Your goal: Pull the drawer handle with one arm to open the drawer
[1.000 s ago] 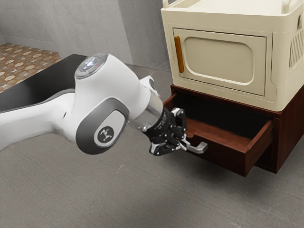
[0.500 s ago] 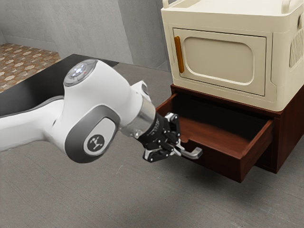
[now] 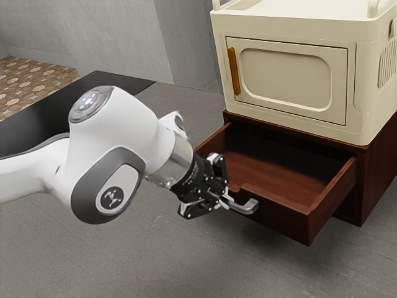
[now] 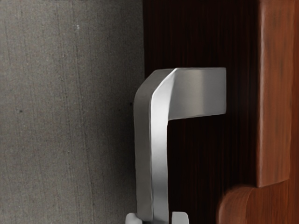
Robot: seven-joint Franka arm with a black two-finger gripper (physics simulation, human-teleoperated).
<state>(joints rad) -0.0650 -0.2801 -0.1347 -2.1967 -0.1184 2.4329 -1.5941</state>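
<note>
Drawer (image 3: 273, 220) stands open, front well out from the wooden cabinet (image 3: 376, 177), red-brown floorboard showing inside. The metal handle (image 3: 245, 206) is on the drawer's outer face, a bar set off from the wood and bending back to it at one end.

Claw (image 3: 227, 200) is just outside the drawer front, at the handle, tilted down toward it. Handle lies between the claw's two fingers (image 4: 180, 218), which are closed on it: one on the side facing the drawer, the other on the side away from it. The bent end runs out past the grip and meets the drawer front beyond the fingertips.

White arm (image 3: 115, 133) comes in from the exterior view's left, on the drawer's outer side. Cream box (image 3: 358, 77) sits on the cabinet, above the drawer; orange grip (image 3: 234, 71) upright on its door. Grey floor (image 3: 161, 261) below the drawer.
</note>
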